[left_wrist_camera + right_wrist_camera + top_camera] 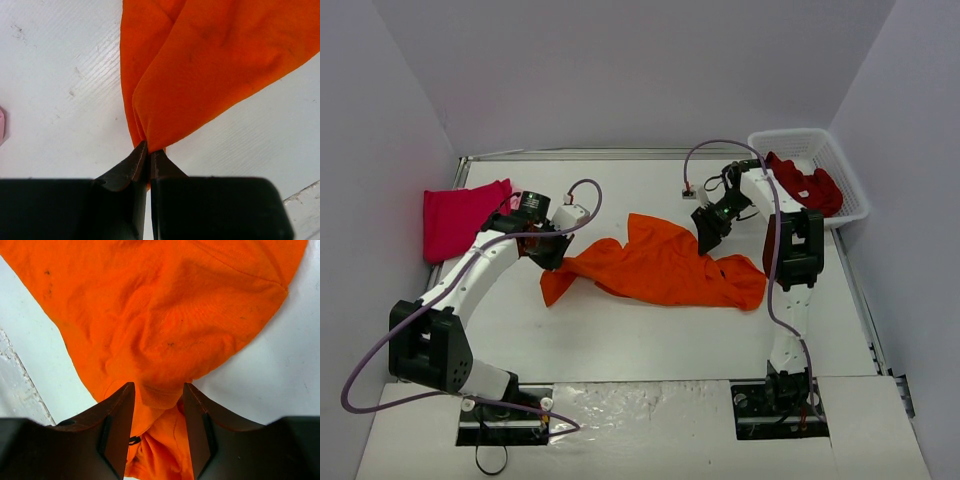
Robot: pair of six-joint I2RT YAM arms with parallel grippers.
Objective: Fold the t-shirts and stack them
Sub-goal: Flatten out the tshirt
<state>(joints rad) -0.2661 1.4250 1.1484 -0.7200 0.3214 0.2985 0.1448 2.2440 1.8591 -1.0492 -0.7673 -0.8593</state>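
The orange t-shirt (660,265) lay crumpled across the middle of the table (620,340), stretched out between the two arms, with one corner raised into a loose peak on its far side. The left gripper (548,255) was at the shirt's left end. In the left wrist view its fingers (137,165) were pressed fully together on a gathered edge of the orange cloth (215,70), which fanned away from the tips over the white surface. The right gripper (708,235) was at the shirt's far edge, right of the middle. In the right wrist view its jaws stood partly apart, with a bunched fold of the orange cloth (160,315) filling the gap between the fingers (120,415). The fold appeared to touch both inner faces, but that close view did not show whether it was actually clamped. The magenta-pink t-shirt (460,218) lay flat at the far left of the table, beside the left arm's wrist and well apart from the orange garment. The dark red t-shirts (805,185) were heaped in the white lattice basket (840,160) at the far right corner, with part of the heap hanging over its near rim, behind the right arm.
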